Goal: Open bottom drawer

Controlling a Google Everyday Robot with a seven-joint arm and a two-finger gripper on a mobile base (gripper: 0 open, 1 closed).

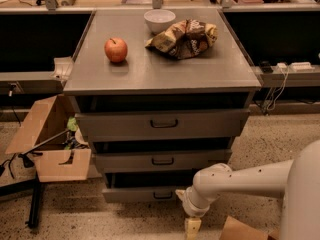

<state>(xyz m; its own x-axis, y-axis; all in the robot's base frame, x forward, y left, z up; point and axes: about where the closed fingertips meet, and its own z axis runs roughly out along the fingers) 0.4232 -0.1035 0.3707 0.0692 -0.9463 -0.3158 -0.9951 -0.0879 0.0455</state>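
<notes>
The bottom drawer (140, 194) is the lowest and narrowest grey front of the metal cabinet. It has a small dark loop handle (163, 196) and a dark gap above it. My gripper (192, 227) hangs from the white arm (235, 180) just right of and below the drawer's front, close to the floor. It is apart from the handle, with a pale yellowish tip pointing down. The drawer's inside is hidden.
The middle drawer (162, 160) and the top drawer (162, 124) sit above. On the cabinet top are a red apple (116, 49), a white bowl (159, 20) and a crumpled chip bag (184, 37). An open cardboard box (50, 149) stands on the floor at left, and another cardboard piece (245, 230) lies at bottom right.
</notes>
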